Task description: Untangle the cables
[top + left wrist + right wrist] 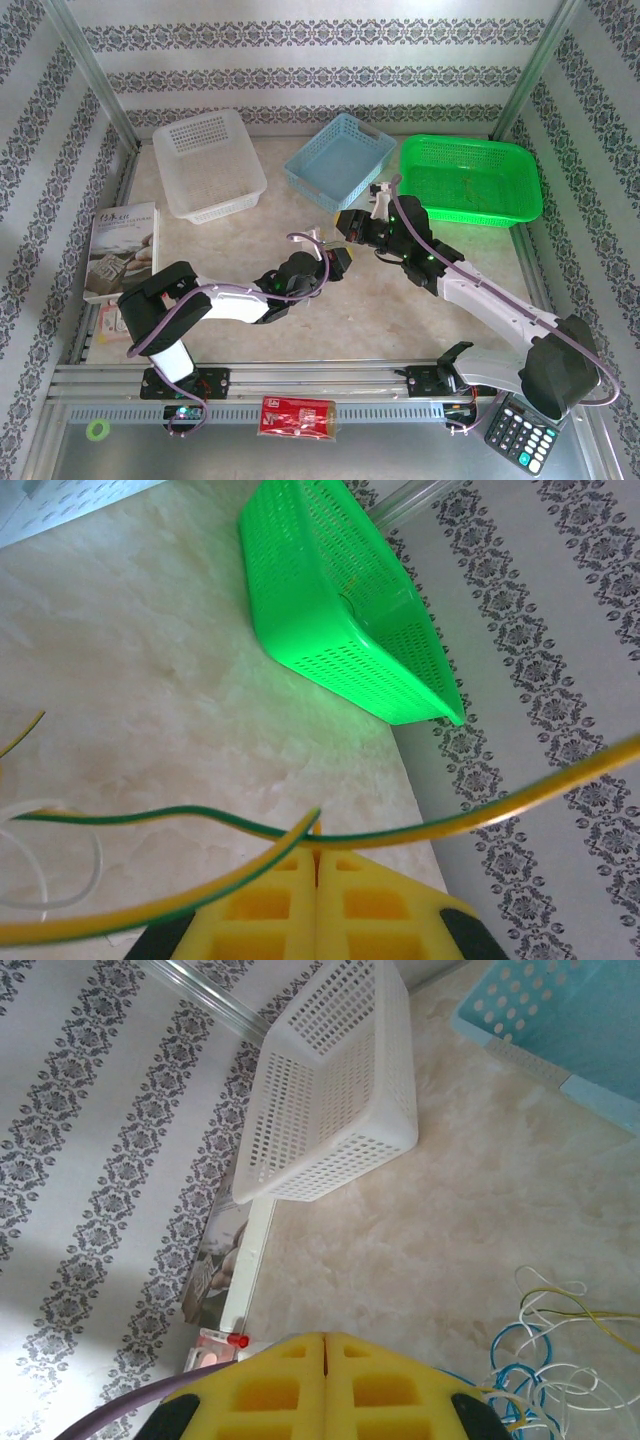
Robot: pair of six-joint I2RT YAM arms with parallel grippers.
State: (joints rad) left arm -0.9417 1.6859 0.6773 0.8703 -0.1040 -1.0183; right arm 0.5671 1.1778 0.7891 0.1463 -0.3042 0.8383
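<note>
The cables are thin curly wires. A blue, white and yellow bunch [540,1365] lies on the marble table at the lower right of the right wrist view, beside my right gripper [326,1338]. That gripper's yellow jaws are pressed together and nothing shows between them. In the left wrist view a yellow-green cable [450,825] crosses the tips of my left gripper [318,852]. Its jaws are shut and pinch this cable at the tip. A pale white wire [90,860] loops at the left. From above, the left gripper [343,262] and right gripper [345,222] meet at mid-table.
A white basket [205,165], a blue basket [340,160] and a green basket [470,180] line the back of the table. A book [122,250] lies at the left edge. On the front rail sit a calculator [520,432] and a red packet [297,417].
</note>
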